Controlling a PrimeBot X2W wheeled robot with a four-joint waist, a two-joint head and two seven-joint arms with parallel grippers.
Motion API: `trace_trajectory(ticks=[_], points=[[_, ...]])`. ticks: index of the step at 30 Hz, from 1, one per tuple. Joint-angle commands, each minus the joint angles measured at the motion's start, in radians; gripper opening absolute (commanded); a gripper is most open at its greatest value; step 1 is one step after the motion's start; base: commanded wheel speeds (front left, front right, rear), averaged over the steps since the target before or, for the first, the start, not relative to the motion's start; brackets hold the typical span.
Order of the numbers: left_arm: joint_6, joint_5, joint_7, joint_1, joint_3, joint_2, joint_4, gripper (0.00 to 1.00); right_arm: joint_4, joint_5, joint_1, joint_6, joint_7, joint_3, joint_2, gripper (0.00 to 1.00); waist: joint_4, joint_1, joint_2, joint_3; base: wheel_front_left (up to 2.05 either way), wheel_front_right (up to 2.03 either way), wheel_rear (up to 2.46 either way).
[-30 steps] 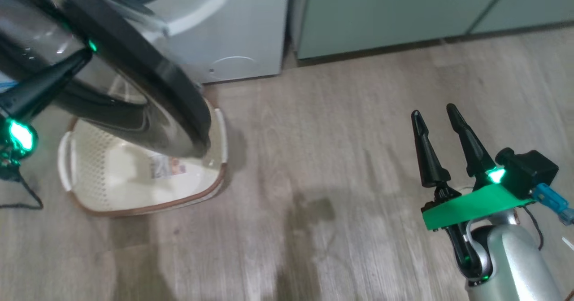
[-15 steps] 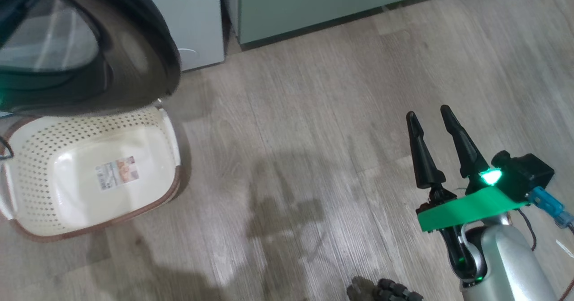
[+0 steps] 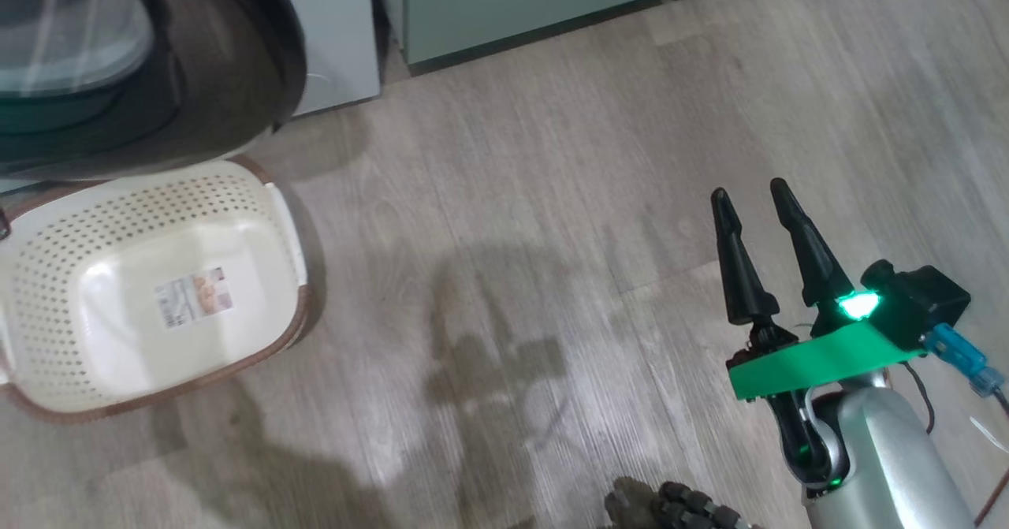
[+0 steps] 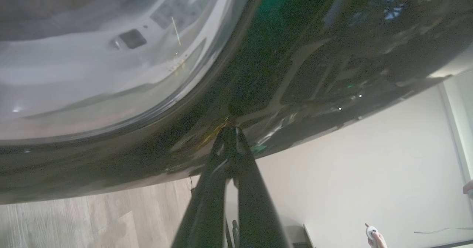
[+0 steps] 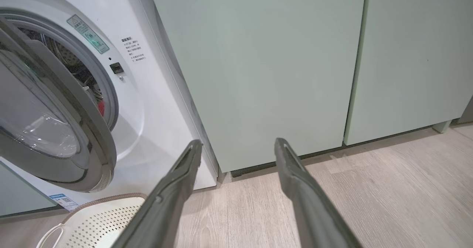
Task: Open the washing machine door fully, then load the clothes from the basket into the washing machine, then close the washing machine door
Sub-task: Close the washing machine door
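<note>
**While the door stands ajar, the basket sits beside the washer**

Where the right arm hangs nearest the camera, the right gripper (image 3: 749, 190) is spread wide over the wood floor (image 3: 512, 198), with nothing between its two dark fingers. It is well apart from everything else. In its own wrist view the same gripper (image 5: 238, 142) points at the pale green cabinets (image 5: 277, 74).

Farther off to the left, the basket (image 3: 118, 206) rests on the floor, with the sticker (image 3: 193, 298) on its bottom in plain sight. Its far edge lies under the washing machine door (image 3: 221, 80), which is swung partway out.

The left gripper (image 4: 229, 128) is pressed fully closed with nothing in it. Its fingertips meet the glossy black ring of the door (image 4: 314, 55), just below the glass bowl.

Behind the door stands the washing machine (image 5: 147, 92), a narrow gap away from the cabinets on one side. A sliver of the red clothes (image 5: 100, 107) shows inside the drum, past the door's grey inner edge (image 5: 92, 129). A corner of the basket (image 5: 103, 218) sits just below the door.
</note>
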State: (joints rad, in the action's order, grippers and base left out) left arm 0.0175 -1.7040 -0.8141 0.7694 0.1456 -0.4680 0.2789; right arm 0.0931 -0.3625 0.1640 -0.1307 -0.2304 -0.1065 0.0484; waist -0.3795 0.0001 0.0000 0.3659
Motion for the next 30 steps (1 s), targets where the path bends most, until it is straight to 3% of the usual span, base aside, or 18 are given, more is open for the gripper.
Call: trace_trajectory(ticks=[1, 8, 9, 11, 24, 30], points=[[-0.013, -0.014, -0.006, 0.001, 0.041, -0.042, -0.028, 0.0, -0.023, -0.007, 0.022, 0.0, -0.012, -0.018, 0.002, 1.0, 0.018, -0.0001, 0.0, -0.008, 0.0, 0.0, 0.0], [-0.068, -0.083, 0.014, -0.128, 0.123, 0.016, -0.052, 0.03, -0.009, 0.0, 0.036, 0.0, -0.017, -0.022, 0.002, 1.0, 0.091, -0.0001, 0.0, -0.04, 0.0, 0.0, 0.0], [-0.076, -0.094, 0.017, -0.154, 0.136, 0.028, -0.059, 0.26, -0.007, 0.003, 0.038, 0.0, -0.017, -0.022, 0.002, 1.0, 0.102, -0.0001, 0.0, -0.047, 0.0, 0.0, 0.0], [-0.09, -0.112, 0.031, -0.204, 0.163, 0.056, -0.081, 0.98, -0.006, 0.007, 0.04, 0.0, -0.016, -0.02, 0.002, 1.0, 0.125, -0.0001, 0.0, -0.055, 0.0, 0.0, 0.0], [-0.145, -0.149, 0.196, -0.465, 0.3, 0.326, -0.182, 1.0, -0.008, 0.033, 0.032, 0.0, 0.005, 0.01, 0.002, 1.0, 0.255, -0.0001, 0.0, -0.094, 0.0, 0.0, 0.0], [-0.148, -0.125, 0.249, -0.554, 0.33, 0.398, -0.243, 1.0, -0.011, 0.042, 0.009, 0.0, 0.02, 0.031, 0.002, 1.0, 0.29, -0.0001, 0.0, -0.131, 0.0, 0.0, 0.0]])
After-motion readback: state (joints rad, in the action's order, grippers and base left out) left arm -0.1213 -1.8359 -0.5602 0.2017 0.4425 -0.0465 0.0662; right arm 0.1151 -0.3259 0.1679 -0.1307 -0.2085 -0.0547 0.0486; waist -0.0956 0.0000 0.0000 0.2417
